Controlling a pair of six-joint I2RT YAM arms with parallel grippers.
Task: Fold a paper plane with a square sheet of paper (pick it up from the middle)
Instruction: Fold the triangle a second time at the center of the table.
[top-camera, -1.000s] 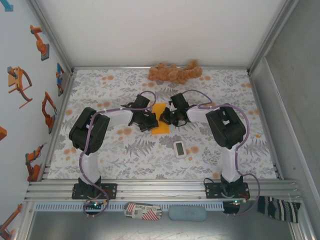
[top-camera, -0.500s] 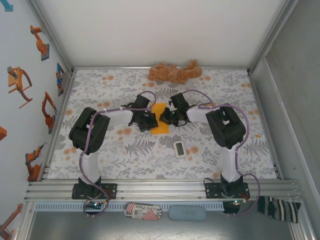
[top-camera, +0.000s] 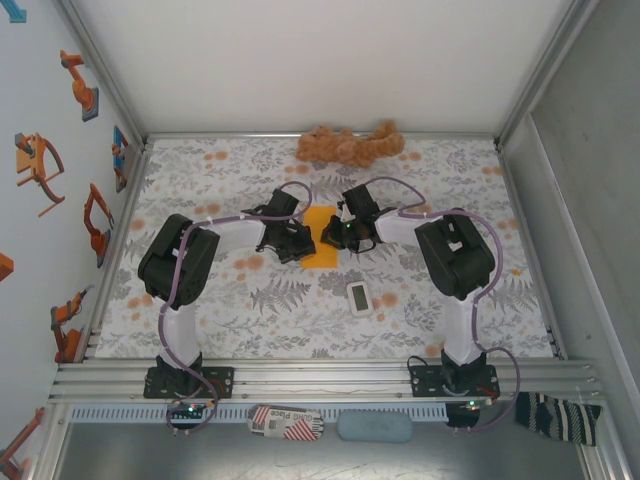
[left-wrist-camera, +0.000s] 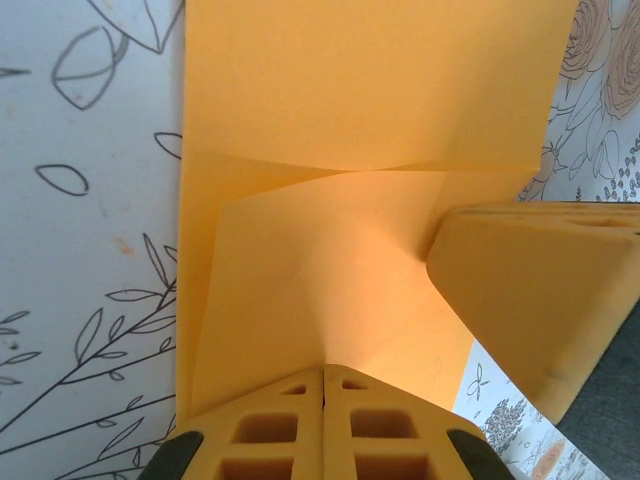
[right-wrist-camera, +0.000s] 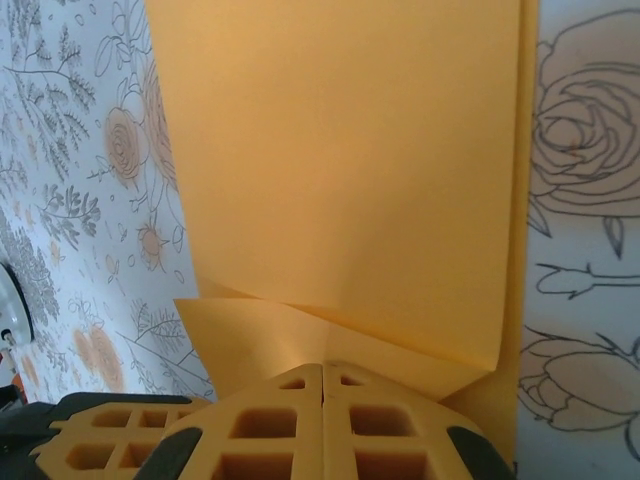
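1. Square sheet of paper (top-camera: 320, 252): orange, partly folded, lying on the floral table cover (top-camera: 200, 180) at mid-table between the two grippers. In the left wrist view the paper (left-wrist-camera: 370, 90) shows a flat far layer, slanted creases meeting near its middle, and a paler flap running down to the fingers. In the right wrist view the paper (right-wrist-camera: 340, 150) has a broad flap lying over a lower layer, its right corner slightly lifted.

2. Left gripper (top-camera: 306, 242): at the sheet's left edge. Its orange fingers are nearly together with a very slight gap, and the tips sit on the paper. Whether a layer is pinched between them cannot be told.

3. Right gripper (top-camera: 333, 236): at the sheet's right edge, facing the left one. Its jaws are together, with the tips on the paper. A pinch cannot be confirmed. One of its fingers (left-wrist-camera: 540, 300) shows in the left wrist view, resting on the sheet.

4. Brown plush toy (top-camera: 350, 147): at the far table edge, well apart from the paper.

5. Small white device (top-camera: 359, 297): nearer the arm bases, to the right of the sheet and not touching it.
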